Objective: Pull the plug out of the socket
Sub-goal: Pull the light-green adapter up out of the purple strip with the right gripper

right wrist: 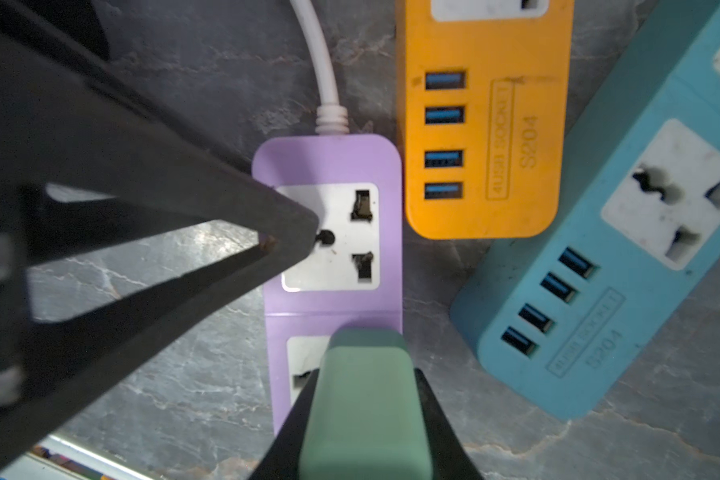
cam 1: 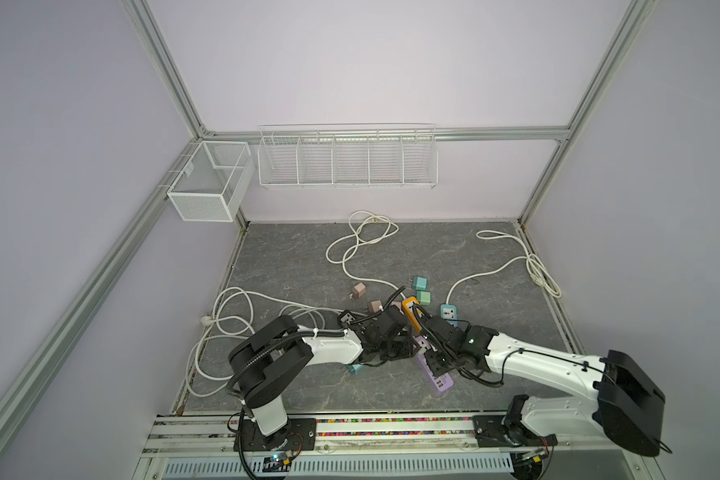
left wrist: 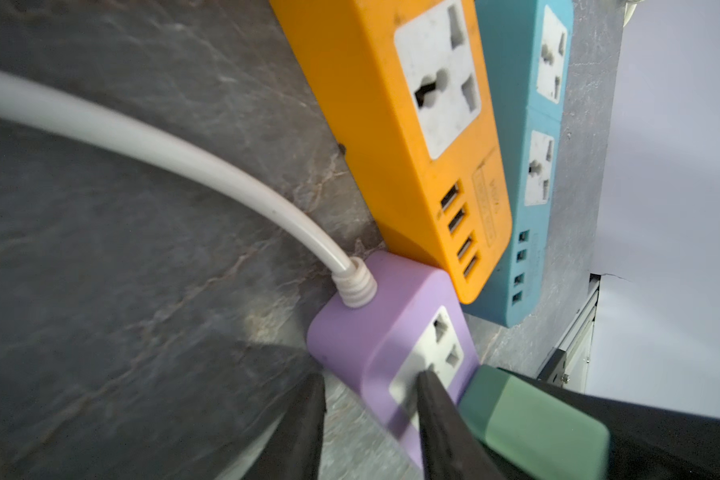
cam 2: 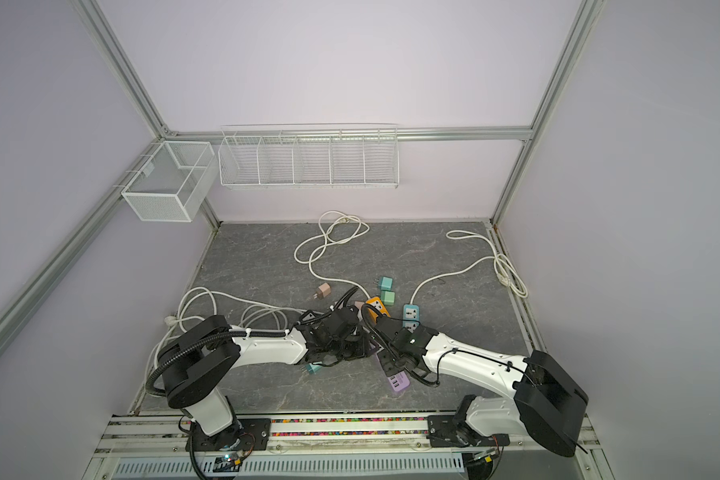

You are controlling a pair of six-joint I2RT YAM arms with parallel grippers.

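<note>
Top views: purple strip (cam 1: 443,381) near-centre on table (cam 1: 308,266); loose plugs (cam 1: 420,284) lie farther back, already out. L wrist: left gripper (left wrist: 371,376) jaws a bit apart, empty, one fingertip (left wrist: 429,386) resting on strip's far socket (left wrist: 441,349). R wrist: right gripper (right wrist: 364,382) clamped on green plug (right wrist: 364,415) at strip's nearer socket (right wrist: 302,363); prongs hidden, can't tell if free. Pull prob. underway; lift-off + set-down left.
</note>
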